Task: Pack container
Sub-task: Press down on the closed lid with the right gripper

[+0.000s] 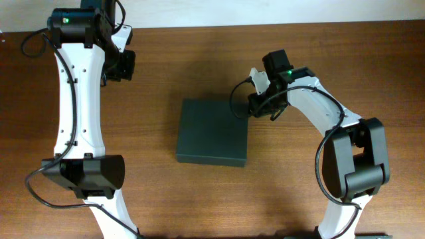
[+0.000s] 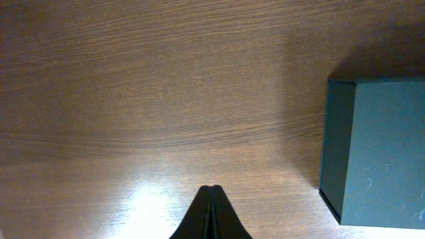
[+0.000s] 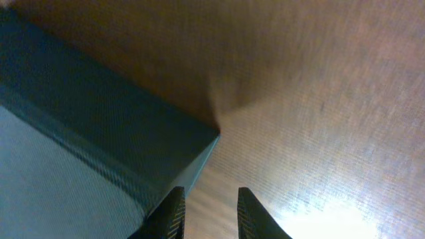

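Brown wood-grain table (image 1: 199, 53) spreads under both arms. Far left, the left gripper (image 1: 125, 66) hangs over bare wood. Its wrist camera shows the fingers (image 2: 202, 219) pressed flat together with nothing between them — clenched and empty. From that claw, the container (image 1: 212, 131) lies well off to the side, showing only at the right edge of the left wrist view.

In the middle of the table the container lies flat, dark green-black, with its lid down. From above it looks close to square, so I cannot name a long axis, and I cannot tell which edge carries the flap.

To the right, the right gripper (image 1: 257, 105) sits just beside the container's far right corner. Its jaws are parted a little and hold nothing; in its wrist view one fingertip (image 3: 174, 202) stands right next to the box's corner edge. The right arm is clearly nearer, so lifting the lid likely falls to it — the box lies to that claw's left.
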{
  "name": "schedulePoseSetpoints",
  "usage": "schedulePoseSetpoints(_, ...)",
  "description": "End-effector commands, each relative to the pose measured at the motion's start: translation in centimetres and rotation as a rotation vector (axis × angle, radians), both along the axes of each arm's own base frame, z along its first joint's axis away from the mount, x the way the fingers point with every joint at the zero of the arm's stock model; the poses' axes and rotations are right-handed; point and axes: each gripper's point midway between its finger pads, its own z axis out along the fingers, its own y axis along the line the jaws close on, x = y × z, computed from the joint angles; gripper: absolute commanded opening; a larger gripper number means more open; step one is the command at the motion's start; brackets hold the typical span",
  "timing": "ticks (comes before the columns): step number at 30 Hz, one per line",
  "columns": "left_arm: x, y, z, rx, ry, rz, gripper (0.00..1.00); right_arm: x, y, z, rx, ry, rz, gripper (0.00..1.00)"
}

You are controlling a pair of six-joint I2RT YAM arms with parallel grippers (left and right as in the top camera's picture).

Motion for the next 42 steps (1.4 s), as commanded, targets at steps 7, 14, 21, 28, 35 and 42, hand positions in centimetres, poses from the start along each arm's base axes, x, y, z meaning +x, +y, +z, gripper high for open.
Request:
schedulePoseSetpoints(7,-0.4,0.1,1.1,-0.001,-0.028,0.007,0.02,2.9,0.6,0.6,0.003,-0.12,-0.009,0.29)
schedulePoseSetpoints(14,-1.7,1.8,4.3,0.002,-0.115,0.041,0.02,4.4,-3.1,10.4,-0.073,-0.128,-0.088,0.2)
schedulePoseSetpoints(21,-3.4,4.6,6.8,-0.016,-0.182,0.126,0.02,-0.9,0.8,16.7,-0.087,-0.054,0.057,0.2)
schedulePoseSetpoints(28,-3.4,4.6,6.8,-0.035,-0.183,0.126,0.02,-6.1,7.9,15.7,-0.169,-0.033,0.276,0.18)
schedulePoseSetpoints(35,-3.4,4.6,6.8,-0.035,-0.183,0.126,0.02,-8.3,10.0,10.1,-0.226,0.022,0.359,0.18)
schedulePoseSetpoints(42,-3.4,4.6,6.8,-0.035,-0.183,0.126,0.02,-10.1,8.7,1.7,-0.253,0.104,0.365,0.18)
